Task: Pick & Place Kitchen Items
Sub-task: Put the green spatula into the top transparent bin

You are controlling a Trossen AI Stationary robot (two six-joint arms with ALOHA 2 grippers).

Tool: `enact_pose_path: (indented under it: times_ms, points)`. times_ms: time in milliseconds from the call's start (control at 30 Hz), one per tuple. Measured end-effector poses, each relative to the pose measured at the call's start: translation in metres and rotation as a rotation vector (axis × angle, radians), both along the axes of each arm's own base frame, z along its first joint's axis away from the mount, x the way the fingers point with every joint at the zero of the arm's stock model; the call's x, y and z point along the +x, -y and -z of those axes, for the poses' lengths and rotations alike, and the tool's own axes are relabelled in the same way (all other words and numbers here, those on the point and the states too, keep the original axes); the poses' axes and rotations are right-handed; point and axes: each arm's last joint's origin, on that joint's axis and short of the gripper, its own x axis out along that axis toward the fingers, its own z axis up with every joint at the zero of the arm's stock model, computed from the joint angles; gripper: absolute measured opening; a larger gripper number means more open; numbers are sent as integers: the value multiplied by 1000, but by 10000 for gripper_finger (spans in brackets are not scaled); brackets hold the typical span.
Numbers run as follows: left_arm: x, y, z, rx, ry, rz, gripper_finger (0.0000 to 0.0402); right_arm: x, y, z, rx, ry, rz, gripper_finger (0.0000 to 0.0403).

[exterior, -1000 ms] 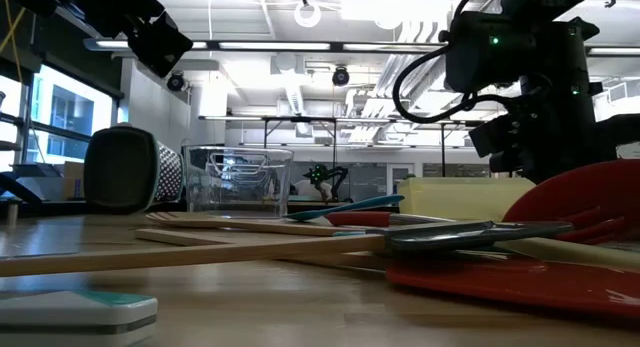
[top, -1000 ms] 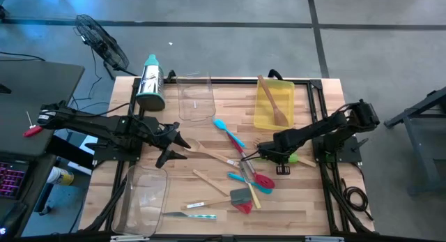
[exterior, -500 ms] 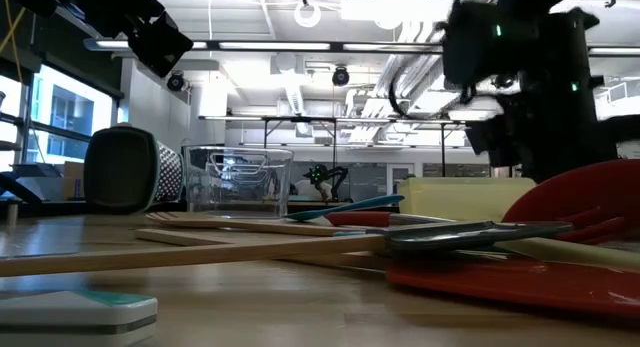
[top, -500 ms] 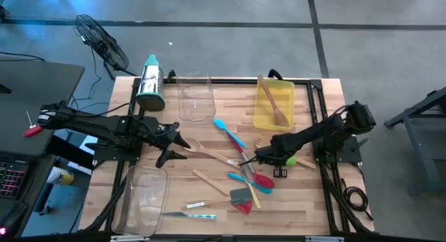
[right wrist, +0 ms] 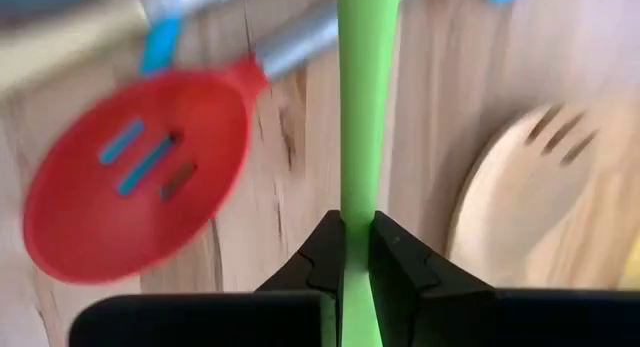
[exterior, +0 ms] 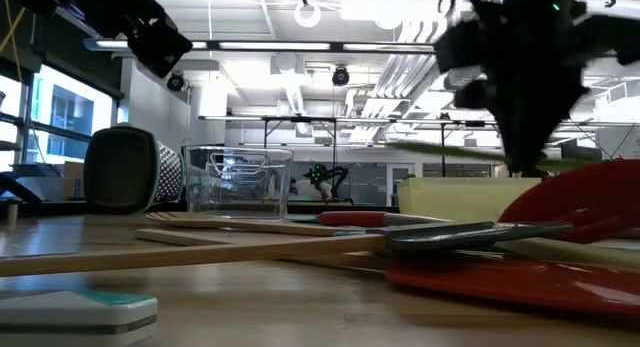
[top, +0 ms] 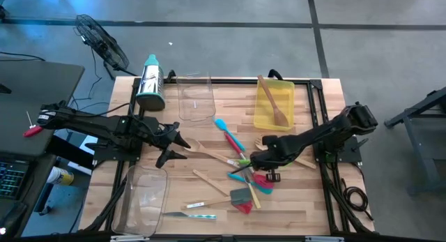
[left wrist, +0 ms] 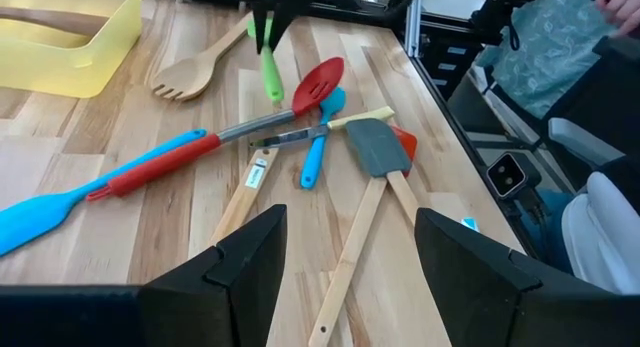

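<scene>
My right gripper [top: 252, 161] is over the pile of utensils at mid-table, shut on a slim green utensil [left wrist: 268, 67], which shows as a green streak [exterior: 450, 153] above the table in the low view. Below it lie a red slotted spoon [right wrist: 130, 182], a wooden fork [right wrist: 530, 187], a blue spatula [top: 228, 132], a grey spatula [top: 240, 195] and a slim knife [top: 189, 215], all flat on the wood. My left gripper [top: 178, 148] hovers open left of the pile, touching nothing. My right gripper pinches the green utensil's handle [right wrist: 357, 212] between its two fingers. The handle runs across the fingers and sticks out past them toward the table's left. The fingers point almost straight down. The utensil is lifted clear of the table.
A yellow bin [top: 286, 92] with a wooden spoon inside sits at the far right. A clear bin [top: 195, 95] and a steel grater with a teal top [top: 150, 85] stand at the far edge. Another clear bin [top: 143, 197] is near left. A person [left wrist: 560, 37] sits beyond the near edge.
My right gripper has moved toward the table's left and drawn the green utensil with it. Its green end, which lay under the arm farther right, now sticks out on the gripper's left side, off the table. The gripper is blurred in the low view.
</scene>
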Motion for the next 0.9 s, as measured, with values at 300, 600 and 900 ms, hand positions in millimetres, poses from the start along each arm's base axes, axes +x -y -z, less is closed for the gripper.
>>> enact_pose_path:
  times_ms: [300, 600, 900]
  points:
    - [0, 0, 1, 0, -7, 1, 217, 20, -13, -45, -122, 202, -98, 17]
    - [-1, 0, 2, 2, -24, 3, 217, 47, -23, -86, -135, 500, -188, 17]
    - [0, 0, 0, 40, 16, 23, 217, 77, -21, -116, -203, 897, -286, 17]
